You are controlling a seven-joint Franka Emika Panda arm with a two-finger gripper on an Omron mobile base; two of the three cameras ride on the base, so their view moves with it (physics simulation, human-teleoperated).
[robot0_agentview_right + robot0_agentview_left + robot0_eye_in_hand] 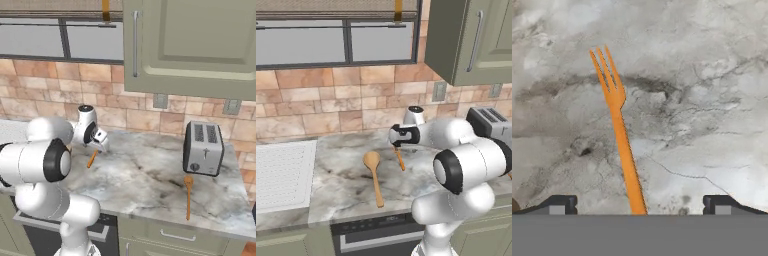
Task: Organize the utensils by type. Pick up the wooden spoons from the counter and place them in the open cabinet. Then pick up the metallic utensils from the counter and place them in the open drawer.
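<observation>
Gripper point(640, 202) gapes open above the slim orange wooden fork point(618, 132); fork lies on the counter point(712, 100).

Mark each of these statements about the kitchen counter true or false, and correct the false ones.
1. The gripper is open, its jaws either side of an orange wooden fork. True.
2. The fork is lifted clear of the counter. False: it lies flat on the marbled stone.
3. A big-bowled wooden spoon lies on the counter beside the fork. True.
4. The toaster lies on its side. False: it stands upright, slots facing up.
5. Another wooden spoon lies in front of the toaster. True.
6. The wall cabinet door above the toaster is removed. False: a door with a bar handle is there.
</observation>
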